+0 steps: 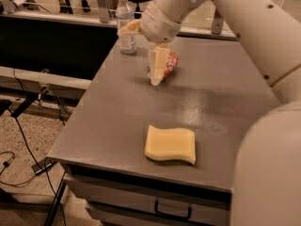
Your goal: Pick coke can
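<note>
We are seeing only edge of small red aluminium coke can (173, 61), cream claw (157, 73) hiding rest. Claw's state: fully open. White arm is slanting down from upper right over grey bench (216, 102).

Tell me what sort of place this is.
Probably a robot test lab or workshop, not a home. There is a plain grey table with a drawer, loose cables on a speckled floor, and a robot arm whose gripper hangs over the table's far part, right at a coke can.
</note>
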`<state>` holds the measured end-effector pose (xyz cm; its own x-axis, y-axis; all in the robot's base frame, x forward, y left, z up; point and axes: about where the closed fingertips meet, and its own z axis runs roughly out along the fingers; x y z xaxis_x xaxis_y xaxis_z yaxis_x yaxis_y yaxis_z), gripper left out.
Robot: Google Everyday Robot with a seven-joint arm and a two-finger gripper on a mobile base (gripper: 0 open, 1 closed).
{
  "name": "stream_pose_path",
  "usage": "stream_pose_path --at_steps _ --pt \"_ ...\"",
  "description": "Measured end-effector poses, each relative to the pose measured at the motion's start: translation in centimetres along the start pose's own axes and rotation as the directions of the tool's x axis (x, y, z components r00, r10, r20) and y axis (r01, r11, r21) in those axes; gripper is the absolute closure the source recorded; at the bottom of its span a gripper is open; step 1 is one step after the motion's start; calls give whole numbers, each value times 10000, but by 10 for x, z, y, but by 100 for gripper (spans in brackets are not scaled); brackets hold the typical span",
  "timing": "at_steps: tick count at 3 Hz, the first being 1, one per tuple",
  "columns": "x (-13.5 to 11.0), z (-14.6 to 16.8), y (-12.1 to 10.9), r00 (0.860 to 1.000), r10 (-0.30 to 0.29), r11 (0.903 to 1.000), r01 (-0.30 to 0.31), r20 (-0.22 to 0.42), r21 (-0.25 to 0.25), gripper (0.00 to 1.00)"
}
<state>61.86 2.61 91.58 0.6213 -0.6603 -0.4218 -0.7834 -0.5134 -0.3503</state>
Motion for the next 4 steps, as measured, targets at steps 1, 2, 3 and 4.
stream_pose_path --at_steps 1,2,3,4 --pt "-14 35 -65 9894 -1174 9928 1148 849 340 0" --pt "-14 35 -65 9895 -1173 9928 1148 848 339 0" --pt "-4 25 -59 9953 -957 9953 955 -120 -169 0" --pt "12 4 -50 9863 -807 9948 706 -1441 -737 0"
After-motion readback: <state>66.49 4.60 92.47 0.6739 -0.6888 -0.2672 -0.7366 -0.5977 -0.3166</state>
